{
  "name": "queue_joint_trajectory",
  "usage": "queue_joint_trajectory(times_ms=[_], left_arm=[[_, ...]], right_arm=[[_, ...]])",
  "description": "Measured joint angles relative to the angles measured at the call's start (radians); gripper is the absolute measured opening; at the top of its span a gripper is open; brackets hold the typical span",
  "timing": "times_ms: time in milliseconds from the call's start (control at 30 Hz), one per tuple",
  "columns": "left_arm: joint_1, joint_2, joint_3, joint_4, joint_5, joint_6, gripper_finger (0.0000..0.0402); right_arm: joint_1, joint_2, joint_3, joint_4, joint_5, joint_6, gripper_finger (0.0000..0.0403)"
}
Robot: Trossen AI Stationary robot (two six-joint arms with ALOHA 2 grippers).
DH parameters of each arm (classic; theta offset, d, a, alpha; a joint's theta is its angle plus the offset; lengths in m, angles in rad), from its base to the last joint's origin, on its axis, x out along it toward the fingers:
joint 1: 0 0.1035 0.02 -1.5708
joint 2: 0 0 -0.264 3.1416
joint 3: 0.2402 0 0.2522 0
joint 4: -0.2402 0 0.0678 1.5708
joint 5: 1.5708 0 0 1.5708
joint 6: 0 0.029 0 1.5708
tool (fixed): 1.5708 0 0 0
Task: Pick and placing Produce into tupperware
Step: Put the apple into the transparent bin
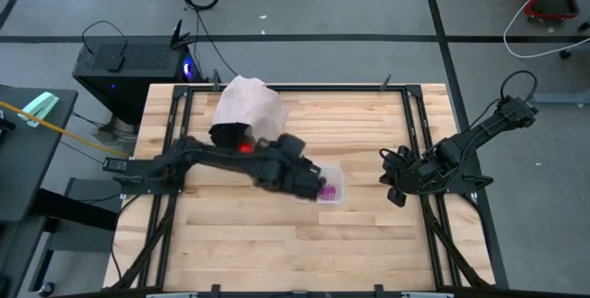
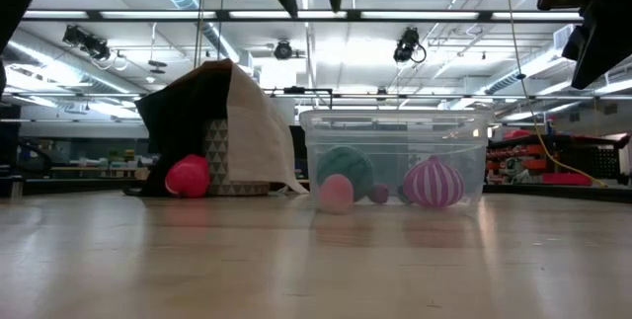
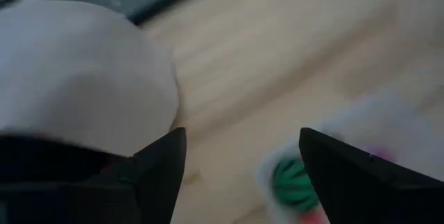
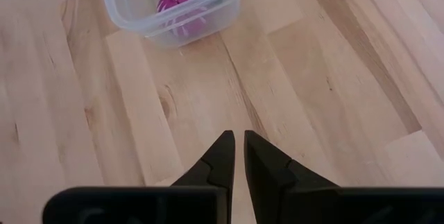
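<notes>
I have the left gripper [image 1: 318,190] spread wide and empty over the tupperware [image 1: 334,185], which already holds the produce [image 2: 433,183], while the right gripper [image 4: 238,156] waits pinched shut, well clear of the tupperware.

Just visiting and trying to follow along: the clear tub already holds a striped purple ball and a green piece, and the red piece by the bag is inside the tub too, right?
Not quite. The red piece is outside the clear tub, lying on the table at the mouth of the bag, as the low view shows. The striped purple ball and green piece are indeed in the tub.
</notes>
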Motion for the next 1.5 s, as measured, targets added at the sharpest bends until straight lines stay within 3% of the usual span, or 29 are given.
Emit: queue_joint_trajectory(times_ms=[133, 267, 500, 633, 833, 1100, 1300, 1500], left_arm=[[-0.076, 0.001, -0.029, 0.0, -0.024, -0.196, 0.0266], [-0.154, 0.004, -0.147, -0.001, -0.004, -0.462, 0.0247], [-0.288, 0.004, -0.338, -0.002, 0.176, -0.795, 0.0209], [-0.318, 0.004, -0.391, -0.002, 0.265, -0.822, 0.0188], [-0.29, 0.004, -0.454, -0.001, 0.244, -0.82, 0.0157], [-0.15, 0.004, -0.513, -0.001, 0.229, -0.741, 0.0122], [-0.05, -0.038, -0.557, 0.001, 0.23, -0.757, 0.0125], [0.0, -0.218, -0.746, -0.002, 0.213, -0.825, 0.0148]], right_arm=[[0.0, 0.0, 0.0, 0.0, -0.002, -0.004, 0.0041], [0.0, 0.0, 0.0, 0.0, -0.002, -0.024, 0.0041], [0.0, 0.0, 0.0, 0.0, -0.01, -0.027, 0.0041], [0.0, 0.0, 0.0, 0.0, -0.01, -0.034, 0.0041], [0.0, 0.0, 0.0, 0.0, -0.01, -0.035, 0.0041], [0.0, 0.0, 0.0, 0.0, -0.014, -0.035, 0.0041], [0.0, 0.0, 0.0, 0.001, -0.028, -0.018, 0.0041], [0.0, 0.0, 0.0, -0.001, -0.055, -0.015, 0.0041]])
